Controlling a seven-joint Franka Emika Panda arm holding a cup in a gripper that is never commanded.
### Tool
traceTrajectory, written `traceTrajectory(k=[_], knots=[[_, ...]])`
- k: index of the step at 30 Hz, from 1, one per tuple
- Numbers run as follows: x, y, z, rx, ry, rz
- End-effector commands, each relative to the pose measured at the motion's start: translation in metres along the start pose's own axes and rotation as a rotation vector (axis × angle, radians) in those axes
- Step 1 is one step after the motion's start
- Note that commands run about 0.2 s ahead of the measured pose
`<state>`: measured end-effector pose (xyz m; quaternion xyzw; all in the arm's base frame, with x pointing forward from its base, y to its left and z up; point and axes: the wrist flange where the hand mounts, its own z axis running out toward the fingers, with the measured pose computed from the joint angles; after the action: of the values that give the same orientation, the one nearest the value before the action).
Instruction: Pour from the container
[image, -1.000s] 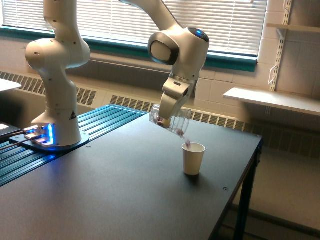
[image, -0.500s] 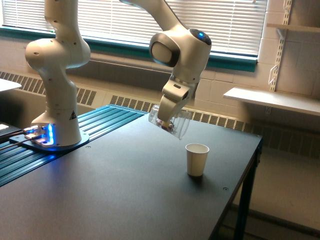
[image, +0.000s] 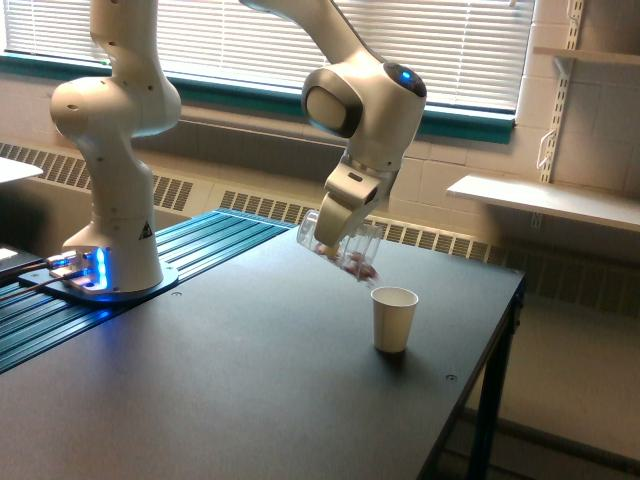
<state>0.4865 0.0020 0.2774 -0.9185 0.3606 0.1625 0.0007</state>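
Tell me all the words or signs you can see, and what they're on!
No words can be read anywhere.
Black triangle mark on the robot arm's base: too small to make out.
White paper cup: plain.
Clear container in the gripper: no label.

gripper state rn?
Gripper: shut on the clear plastic cup, which is tilted mouth-down toward the white paper cup on the table.

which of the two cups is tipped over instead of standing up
The clear plastic cup in the gripper, tilted with its mouth down toward the white paper cup, which stands upright on the table.
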Motion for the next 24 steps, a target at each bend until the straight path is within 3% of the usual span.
traceTrajectory(k=[1, 13, 24], knots=[[0.009, -0.001, -0.010, 0.002, 0.032, 0.029], [0.004, -0.006, -0.001, -0.010, -0.007, 0.042], [0.001, -0.011, -0.003, -0.044, 0.018, 0.039]])
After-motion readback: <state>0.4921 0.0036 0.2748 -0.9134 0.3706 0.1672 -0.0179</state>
